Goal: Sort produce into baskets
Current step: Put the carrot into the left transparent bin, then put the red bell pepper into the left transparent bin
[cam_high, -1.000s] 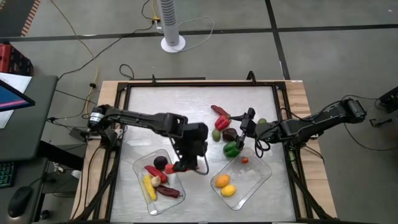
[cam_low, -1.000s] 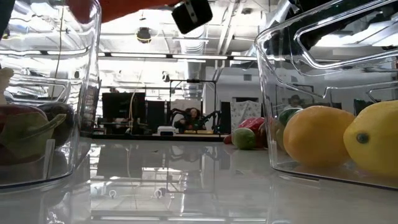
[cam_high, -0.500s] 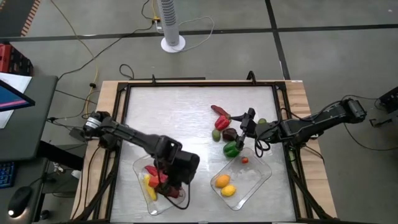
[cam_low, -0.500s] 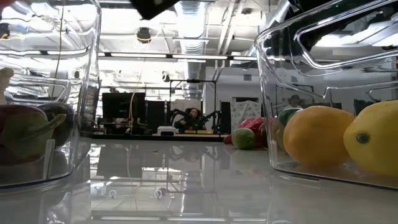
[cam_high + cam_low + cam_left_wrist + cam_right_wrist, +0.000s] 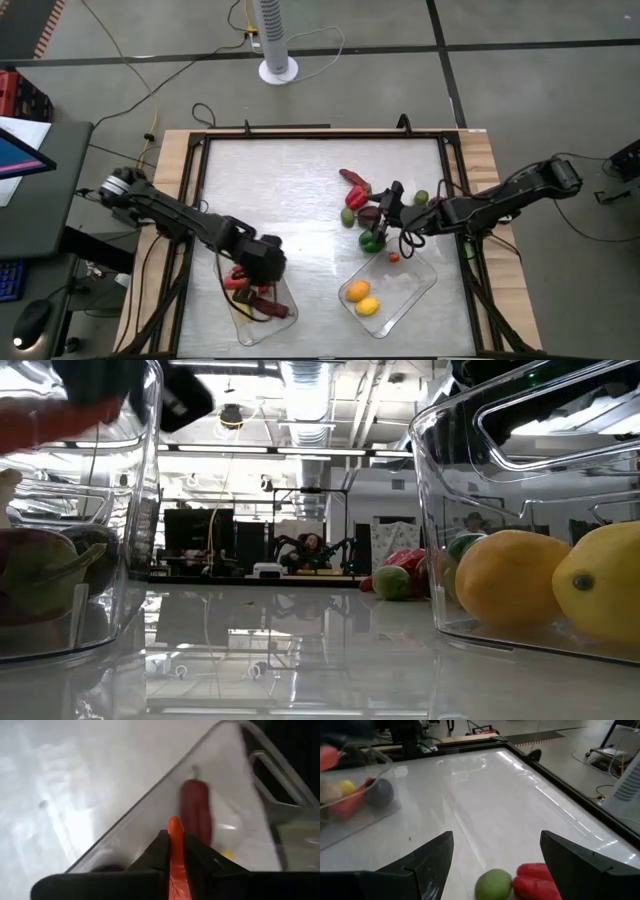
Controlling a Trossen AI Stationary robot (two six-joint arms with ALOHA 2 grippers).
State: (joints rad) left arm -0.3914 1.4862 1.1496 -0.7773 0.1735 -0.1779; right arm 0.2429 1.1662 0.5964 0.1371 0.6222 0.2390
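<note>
While the left hand [image 5: 175, 851] pinches a slim orange-red piece [image 5: 175, 865] above its basket [image 5: 285, 325], the right hand [image 5: 492, 851] gapes empty over smooth, likely light, rigid produce [image 5: 492, 884], best gripped mid-body.

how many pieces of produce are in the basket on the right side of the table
3: an orange piece and a yellow one side by side at its near end, a small red piece near its far edge.

table [image 5: 300, 180]: white top | 2 clear baskets [image 5: 398, 290] | loose produce [image 5: 356, 180] beyond the right one
</note>
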